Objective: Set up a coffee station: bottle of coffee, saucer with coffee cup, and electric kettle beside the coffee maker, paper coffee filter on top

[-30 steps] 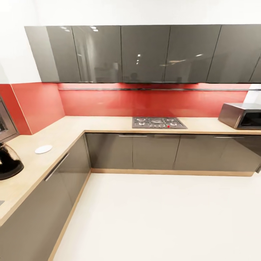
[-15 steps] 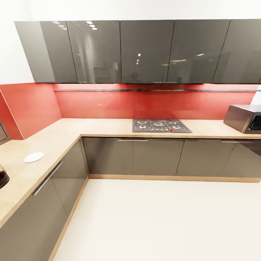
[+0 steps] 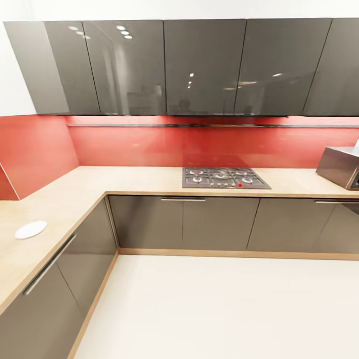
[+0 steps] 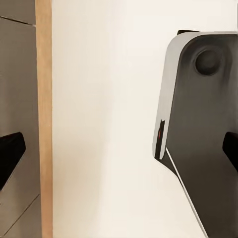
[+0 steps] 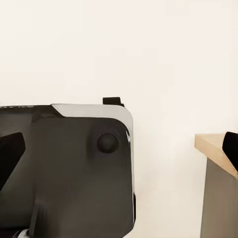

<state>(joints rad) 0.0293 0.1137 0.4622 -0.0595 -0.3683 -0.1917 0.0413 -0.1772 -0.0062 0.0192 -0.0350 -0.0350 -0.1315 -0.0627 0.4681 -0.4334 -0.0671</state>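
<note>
Left gripper [image 4: 119, 148] fingers spread wide and empty, right gripper [image 5: 119, 148] fingers likewise apart, both pointing floorward

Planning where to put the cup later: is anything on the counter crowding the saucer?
Nothing visible does. The saucer lies alone on the countertop at the head view's left; the stove and microwave sit far along the back run.

Glossy grey cabinets [image 3: 204, 67], wood-look countertop [image 3: 75, 194]
</note>
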